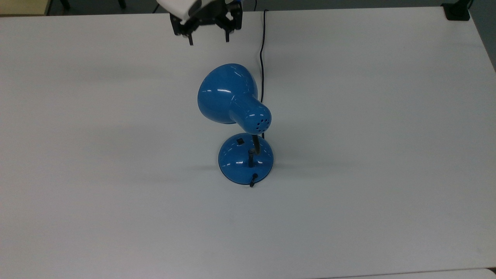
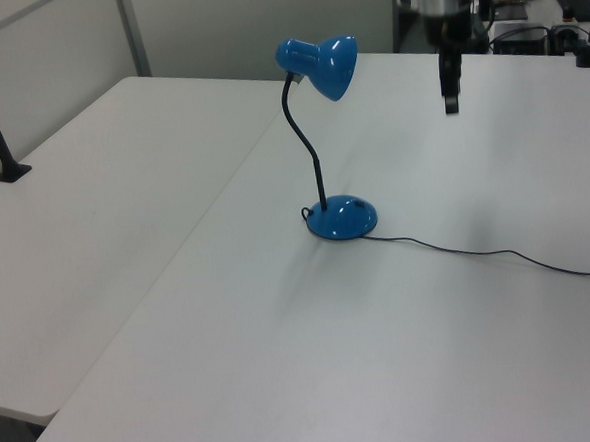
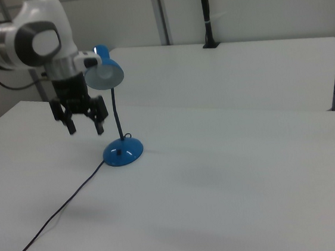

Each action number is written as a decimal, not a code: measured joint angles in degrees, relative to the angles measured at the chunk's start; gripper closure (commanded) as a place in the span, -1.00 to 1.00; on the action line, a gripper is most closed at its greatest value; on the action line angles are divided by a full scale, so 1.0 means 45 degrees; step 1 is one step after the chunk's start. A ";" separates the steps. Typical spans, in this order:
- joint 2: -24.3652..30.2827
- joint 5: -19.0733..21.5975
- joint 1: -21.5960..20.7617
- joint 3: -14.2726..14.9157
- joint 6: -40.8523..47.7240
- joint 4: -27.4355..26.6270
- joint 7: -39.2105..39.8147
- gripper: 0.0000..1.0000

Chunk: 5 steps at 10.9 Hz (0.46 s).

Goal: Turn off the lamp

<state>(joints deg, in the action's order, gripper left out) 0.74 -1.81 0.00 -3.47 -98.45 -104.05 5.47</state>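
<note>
Pincer [image 3: 83, 125] spread (fingers apart in right view), hanging above table [image 1: 368, 155], apart from lamp [image 1: 234, 99]; unlit

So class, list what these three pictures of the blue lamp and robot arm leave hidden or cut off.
- Lamp bulb: the shade covers it in the top view, so lit or dark is unclear.
- Switch position: too small in the top view.
- Cord: runs off the left view's right edge.
- Arm above the gripper: cut by the top view's upper edge.
</note>
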 measured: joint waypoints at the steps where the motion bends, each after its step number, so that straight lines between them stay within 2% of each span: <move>1: 0.0153 0.0000 0.0034 0.0087 0.0024 0.0416 -0.0160 -1.00; 5: 0.0132 0.0002 0.0488 0.0331 0.0018 0.1820 -0.0278 -1.00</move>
